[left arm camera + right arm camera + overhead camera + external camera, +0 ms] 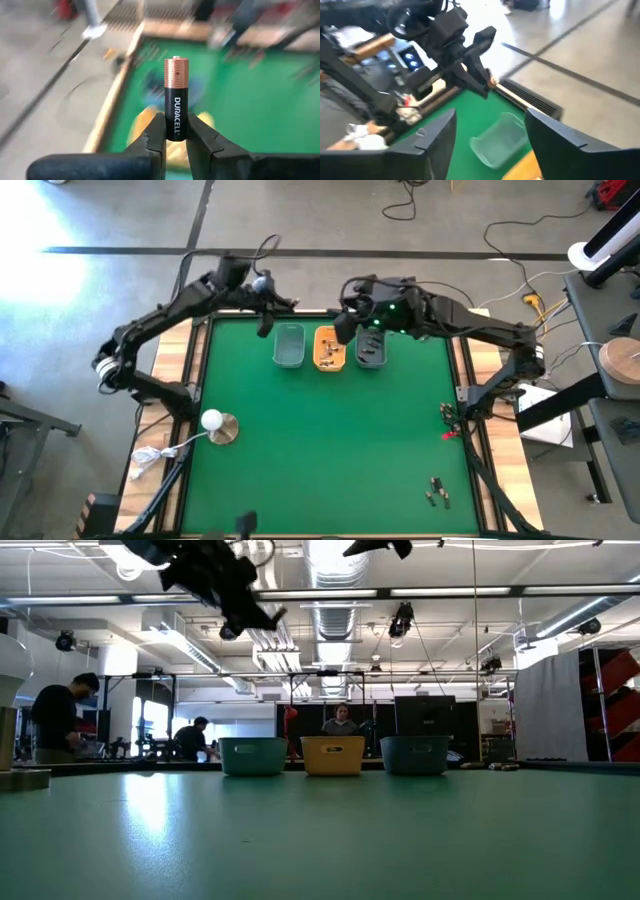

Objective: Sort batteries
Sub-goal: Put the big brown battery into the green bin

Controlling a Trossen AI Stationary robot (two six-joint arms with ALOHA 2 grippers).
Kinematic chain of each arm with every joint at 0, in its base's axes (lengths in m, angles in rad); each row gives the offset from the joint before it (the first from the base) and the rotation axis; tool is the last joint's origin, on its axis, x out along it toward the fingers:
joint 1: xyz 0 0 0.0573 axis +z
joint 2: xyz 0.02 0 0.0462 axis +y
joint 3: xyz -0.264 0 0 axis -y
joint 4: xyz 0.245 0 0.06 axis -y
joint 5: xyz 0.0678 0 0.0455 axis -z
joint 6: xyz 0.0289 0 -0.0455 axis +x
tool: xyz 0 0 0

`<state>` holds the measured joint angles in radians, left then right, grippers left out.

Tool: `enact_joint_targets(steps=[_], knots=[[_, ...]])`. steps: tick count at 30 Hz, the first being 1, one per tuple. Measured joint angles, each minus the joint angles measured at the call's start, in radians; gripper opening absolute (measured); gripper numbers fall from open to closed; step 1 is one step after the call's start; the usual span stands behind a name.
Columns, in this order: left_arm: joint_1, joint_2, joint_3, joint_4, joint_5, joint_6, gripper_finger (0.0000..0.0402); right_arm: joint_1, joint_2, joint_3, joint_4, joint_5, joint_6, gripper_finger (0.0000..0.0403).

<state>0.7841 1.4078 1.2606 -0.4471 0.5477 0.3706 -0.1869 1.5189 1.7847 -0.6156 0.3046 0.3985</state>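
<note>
Left pincer [172, 137] grips one battery [176, 97] above the clear tray [289, 346]; right pincer [490, 135] gapes empty. Loose batteries [437, 492] remain on the bench [330, 440].

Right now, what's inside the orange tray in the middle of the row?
From above, the orange tray holds several small dark batteries. Their exact count is unclear, and the right gripper, open beside the tray's far edge, covers part of it. The low view shows only its wall.
</note>
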Motion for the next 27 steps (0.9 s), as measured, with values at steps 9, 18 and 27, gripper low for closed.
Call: enact_joint_targets(steps=[9,18,27], knots=[[0.012,0.258,0.03,-0.156,-0.249,0.144,0.0033,0.019,-0.024,-0.028,-0.132,0.04,0.098,0.0249],[-0.041,0.331,-0.083,-0.122,-0.379,0.157,0.0036,0.027,-0.013,-0.032,-0.167,0.058,0.125,0.0244],[-0.065,0.418,-0.1,-0.032,-0.436,0.172,0.0037,-0.013,-0.008,-0.032,-0.165,0.074,0.107,0.0271]])
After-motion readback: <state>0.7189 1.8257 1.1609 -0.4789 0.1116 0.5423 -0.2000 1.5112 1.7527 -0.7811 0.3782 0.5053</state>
